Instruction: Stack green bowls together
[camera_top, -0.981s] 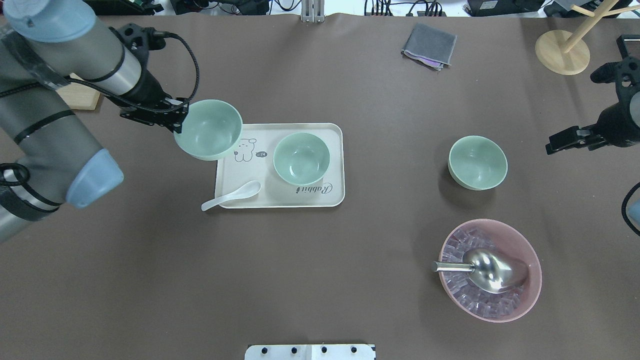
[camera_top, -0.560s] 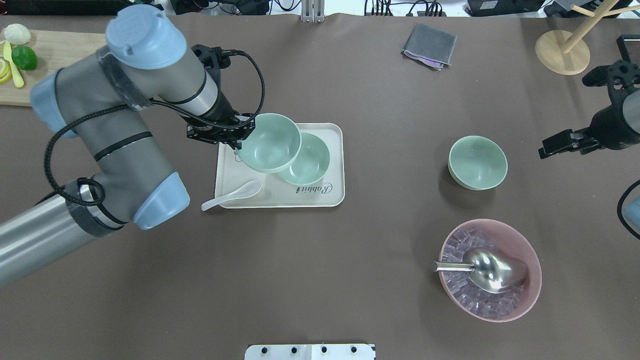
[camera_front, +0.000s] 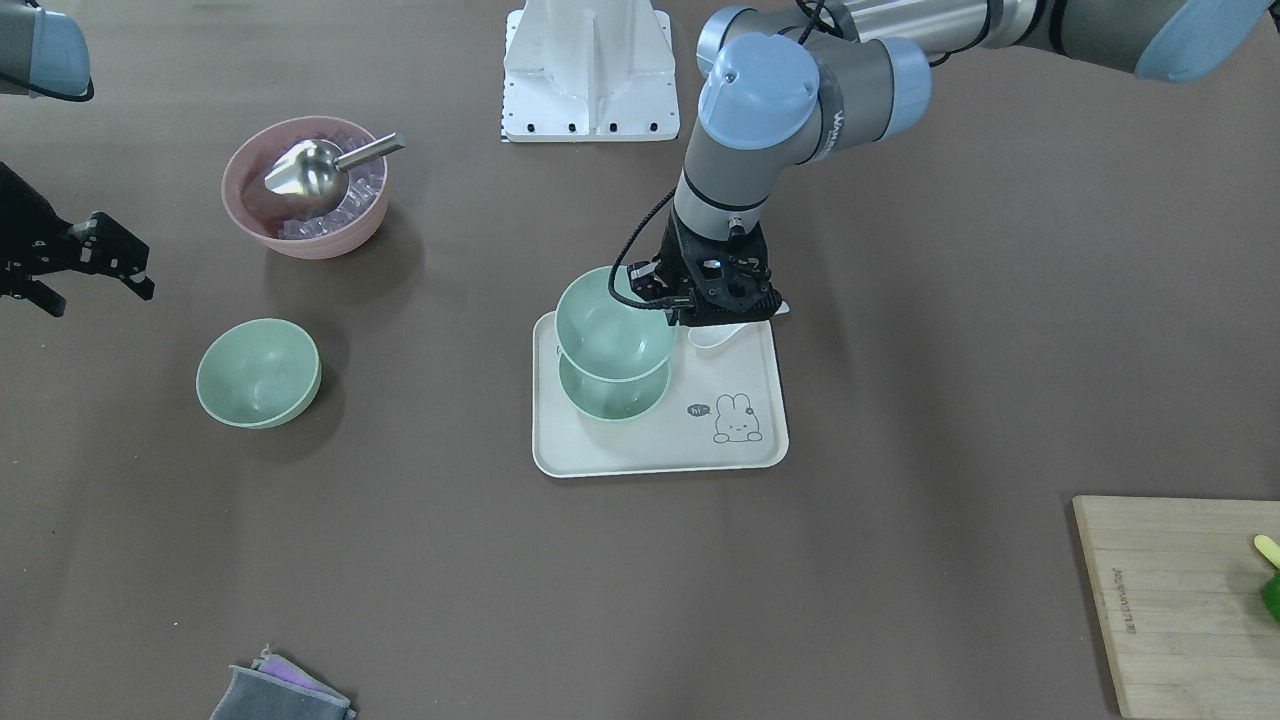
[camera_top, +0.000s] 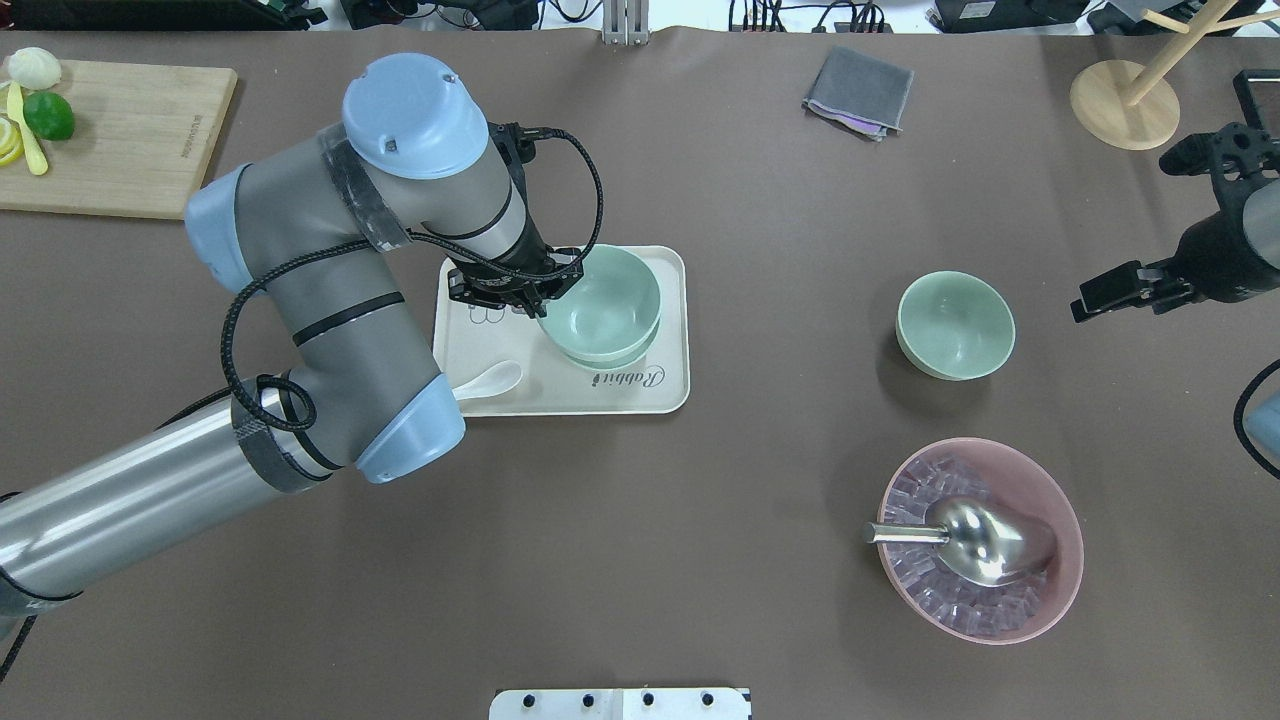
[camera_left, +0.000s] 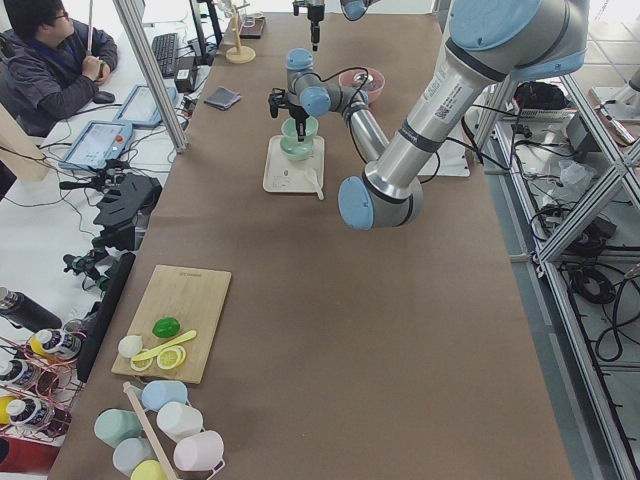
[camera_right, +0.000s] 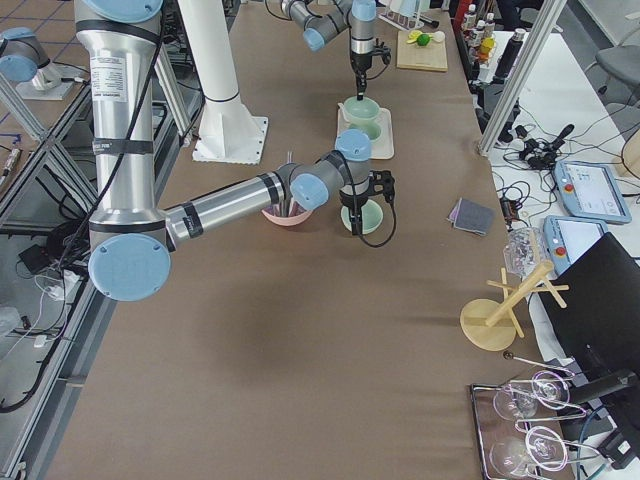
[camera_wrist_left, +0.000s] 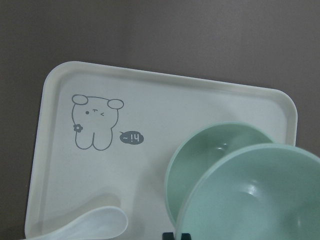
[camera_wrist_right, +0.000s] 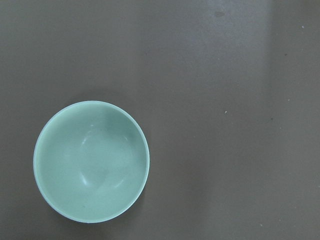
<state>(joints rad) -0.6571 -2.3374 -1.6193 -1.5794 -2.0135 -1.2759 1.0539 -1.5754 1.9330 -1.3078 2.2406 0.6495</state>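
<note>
Matte mint-green round bowl (camera_top: 605, 295) (smooth, plain-sided) hangs over its twin (camera_front: 612, 398), rim clamped in the left hand (camera_top: 545, 308).

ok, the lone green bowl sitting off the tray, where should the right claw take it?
By the rim, from above: the lone green bowl stands upright and empty, with smooth round sides and no handle. Likely best: one finger inside, one outside, on the rim arc nearest the right claw.
</note>
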